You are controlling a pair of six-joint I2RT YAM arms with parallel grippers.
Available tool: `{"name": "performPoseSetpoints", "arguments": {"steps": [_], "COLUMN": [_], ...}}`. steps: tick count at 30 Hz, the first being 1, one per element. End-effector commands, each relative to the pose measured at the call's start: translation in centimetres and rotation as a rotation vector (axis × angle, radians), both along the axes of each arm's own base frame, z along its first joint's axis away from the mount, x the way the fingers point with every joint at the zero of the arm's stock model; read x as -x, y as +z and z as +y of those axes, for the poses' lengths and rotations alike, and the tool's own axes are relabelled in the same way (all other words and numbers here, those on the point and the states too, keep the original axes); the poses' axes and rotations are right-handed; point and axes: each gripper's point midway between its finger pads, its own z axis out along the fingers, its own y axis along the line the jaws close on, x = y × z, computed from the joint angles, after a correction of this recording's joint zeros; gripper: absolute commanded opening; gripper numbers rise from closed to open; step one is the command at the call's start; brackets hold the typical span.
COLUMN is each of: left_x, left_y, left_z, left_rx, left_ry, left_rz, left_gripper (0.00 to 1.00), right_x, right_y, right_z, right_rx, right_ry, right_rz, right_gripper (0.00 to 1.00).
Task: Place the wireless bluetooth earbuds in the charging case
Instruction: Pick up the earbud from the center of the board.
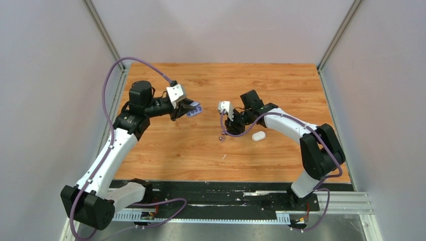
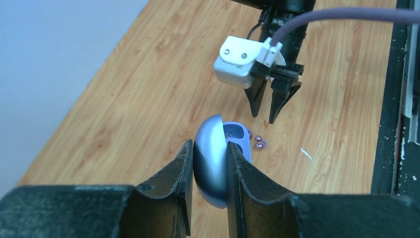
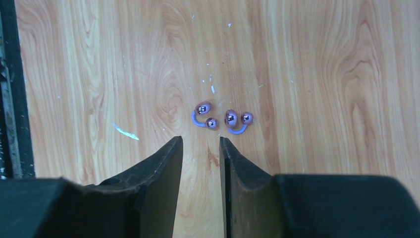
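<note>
Two purple buds [image 3: 231, 118] lie unpicked under my right gripper [image 3: 200, 140], jaws apart, empty; left gripper [image 2: 209, 147] clamps open case [image 2: 210, 171]. Next, likely: descend, pinch one.

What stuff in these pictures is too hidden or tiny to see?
Top view: the earbuds are specks, too small for detail.
Left wrist view: the purple case's pockets hide behind its lid and the left tool.
Top view: the white case is small; its inside is unseen, and both wrist views miss it.
</note>
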Motion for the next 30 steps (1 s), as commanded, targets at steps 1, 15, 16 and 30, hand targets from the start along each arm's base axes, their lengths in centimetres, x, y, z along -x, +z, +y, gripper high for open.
{"name": "performPoseSetpoints", "arguments": {"steps": [1,15,16,30], "left_x": [-0.7,-0.9,-0.9,-1.2], "left_y": [1.7,0.9,0.8,0.7], "left_z": [0.0,0.5,0.6,0.9], "left_rx": [0.046,0.006,-0.001,-0.030], "left_ry": [0.055,0.091,0.092,0.102], "left_rz": [0.060,0.097,0.100,0.109], "left_gripper": [0.00,0.00,0.00,0.00], "right_x": [-0.1,-2.6,-2.7,-0.5], "right_y": [-1.9,-4.1,-4.3,-3.2], "right_z": [0.5,1.4,1.5,2.7], "right_rx": [0.019,0.041,0.041,-0.045], "right_ry": [0.150,0.215,0.228,0.453], "right_rz": [-0.079,-0.171,-0.179,-0.269], "right_gripper": [0.33,0.36,0.37,0.38]}}
